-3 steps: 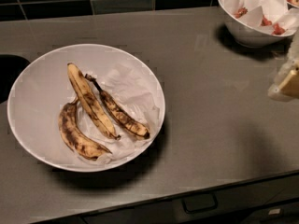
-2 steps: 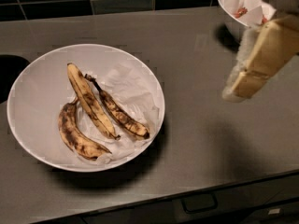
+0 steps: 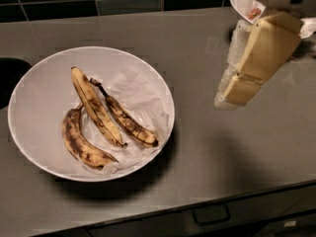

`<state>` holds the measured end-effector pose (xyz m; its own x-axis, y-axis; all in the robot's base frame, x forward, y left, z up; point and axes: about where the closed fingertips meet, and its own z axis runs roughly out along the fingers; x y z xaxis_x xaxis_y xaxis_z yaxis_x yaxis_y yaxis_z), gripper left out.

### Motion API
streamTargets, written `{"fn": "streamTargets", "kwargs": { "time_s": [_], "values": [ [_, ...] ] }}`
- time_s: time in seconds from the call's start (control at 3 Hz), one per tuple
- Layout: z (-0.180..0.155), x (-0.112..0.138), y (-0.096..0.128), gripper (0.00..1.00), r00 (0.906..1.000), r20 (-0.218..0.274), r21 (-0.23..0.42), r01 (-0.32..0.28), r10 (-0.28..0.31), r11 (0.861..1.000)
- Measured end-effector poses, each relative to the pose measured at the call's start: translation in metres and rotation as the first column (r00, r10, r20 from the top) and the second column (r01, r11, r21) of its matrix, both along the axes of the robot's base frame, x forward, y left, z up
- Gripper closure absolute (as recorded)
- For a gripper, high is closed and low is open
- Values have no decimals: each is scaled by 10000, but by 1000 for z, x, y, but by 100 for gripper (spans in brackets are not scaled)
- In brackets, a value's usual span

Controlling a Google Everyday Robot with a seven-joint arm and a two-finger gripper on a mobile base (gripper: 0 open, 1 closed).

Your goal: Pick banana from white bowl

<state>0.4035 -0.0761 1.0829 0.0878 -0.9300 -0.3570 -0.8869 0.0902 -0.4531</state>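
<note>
The banana (image 3: 96, 107) is the longest, nearly straight one, yellow with brown-black streaks. It lies in the middle of the wide white bowl (image 3: 37, 83), on crumpled white paper (image 3: 140, 90). A shorter curved banana (image 3: 79, 142) lies to its left. A darker, thinner banana with a long stem (image 3: 129, 124) lies to its right. My gripper (image 3: 229, 95) is cream-coloured. It hangs above the grey counter to the right of the bowl, tips pointing down and left, well apart from the bananas.
A smaller white bowl with red bits (image 3: 243, 5) stands at the back right, partly behind my gripper. A dark round opening (image 3: 9, 78) lies at the left edge. The counter's front edge with a drawer handle (image 3: 211, 214) runs along the bottom. Dark tiles line the back.
My gripper has come in from the right edge and moved left toward the bowl. The bananas and bowl have not moved.
</note>
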Motion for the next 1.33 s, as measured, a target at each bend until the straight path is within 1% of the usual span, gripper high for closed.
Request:
{"fn": "streamTargets", "kwargs": {
  "time_s": [0.67, 1.0, 1.33],
  "values": [
    [0, 0, 0, 0, 10000, 0, 0, -1, 1, 10000],
    [-16, 14, 36, 0, 9948, -396, 515, -916, 937, 9945],
    [-44, 32, 62, 0, 9781, -1137, 1140, -1613, 1741, 9803]
  ]
}}
